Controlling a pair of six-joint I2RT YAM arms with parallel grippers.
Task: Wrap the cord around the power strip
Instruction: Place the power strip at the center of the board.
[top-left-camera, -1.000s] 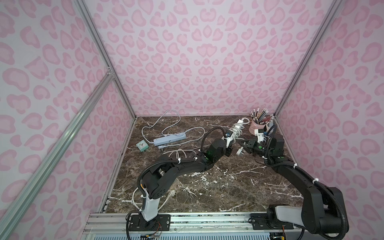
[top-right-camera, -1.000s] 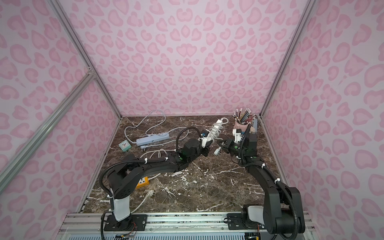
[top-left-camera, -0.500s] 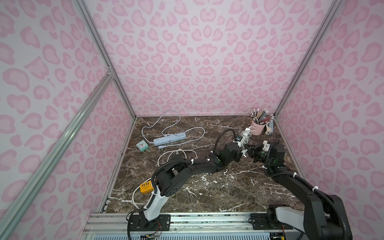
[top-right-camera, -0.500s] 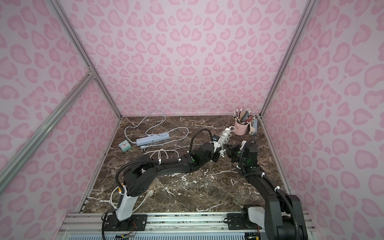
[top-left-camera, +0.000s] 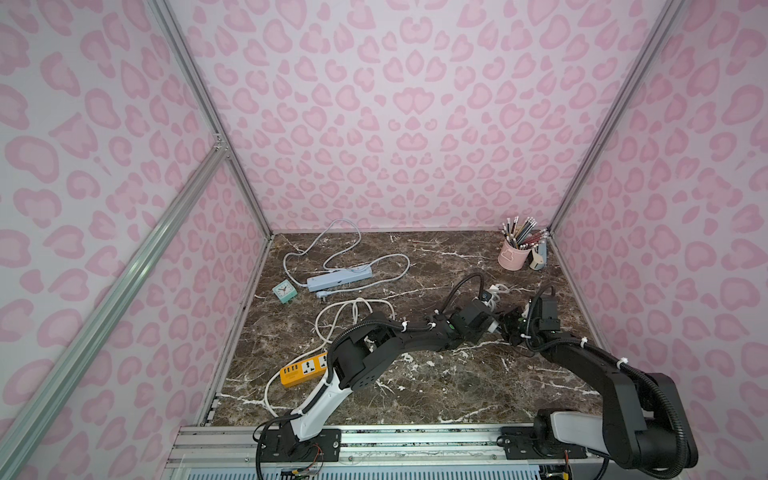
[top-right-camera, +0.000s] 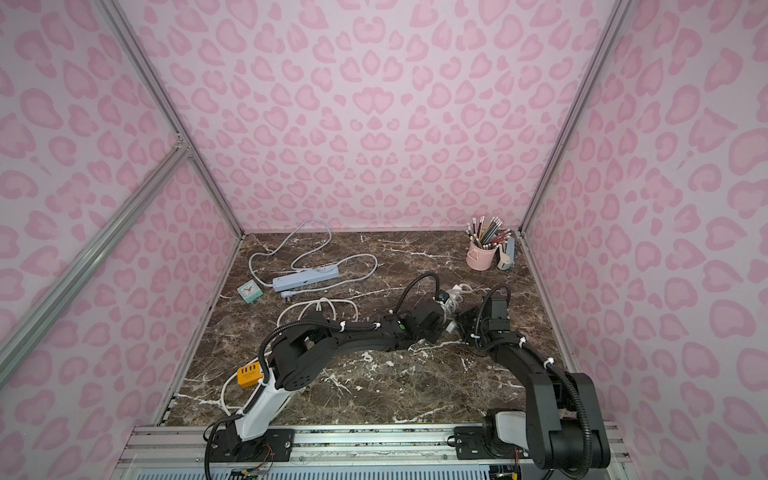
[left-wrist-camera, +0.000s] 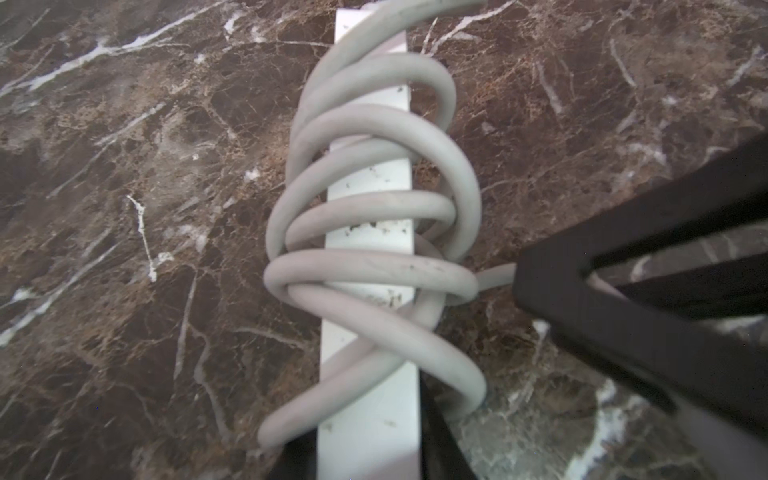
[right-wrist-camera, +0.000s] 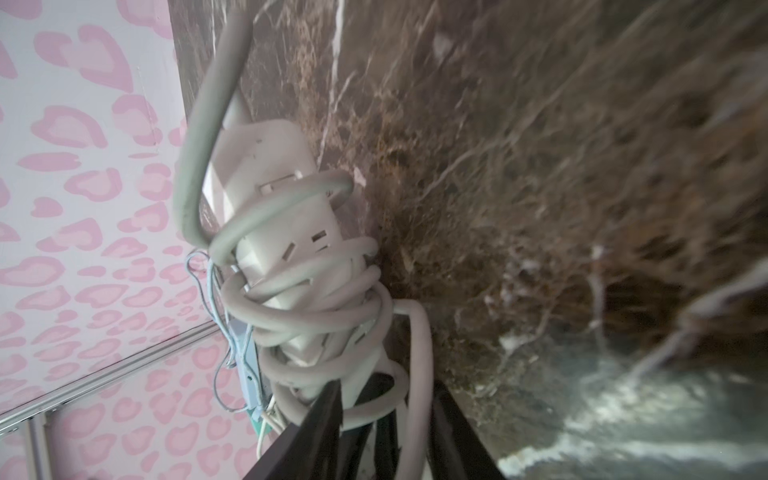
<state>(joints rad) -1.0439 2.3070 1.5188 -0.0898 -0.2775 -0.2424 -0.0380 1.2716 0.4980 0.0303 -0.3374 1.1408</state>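
While both arms meet over the right side of the table, I see the white power strip sitting between them, near the pink pencil cup but apart from it. My left gripper has its jaws pressed onto one end of the power strip, one finger on each long side. The grey cord runs around the body in several loose turns that cross over one another, and a few outlets show between the coils in the right wrist view. One end of the cord leaves the bundle and runs sideways to the right gripper. Its jaws stand spread, wider than the cord that passes between them, with the last loop just beside the fingertips. I cannot tell whether the far end of the power strip touches the table.

In both top views, a blue strip lies at the back left with its cable sprawled around it, a small clock just beside it. An orange strip lies near the left arm's base.
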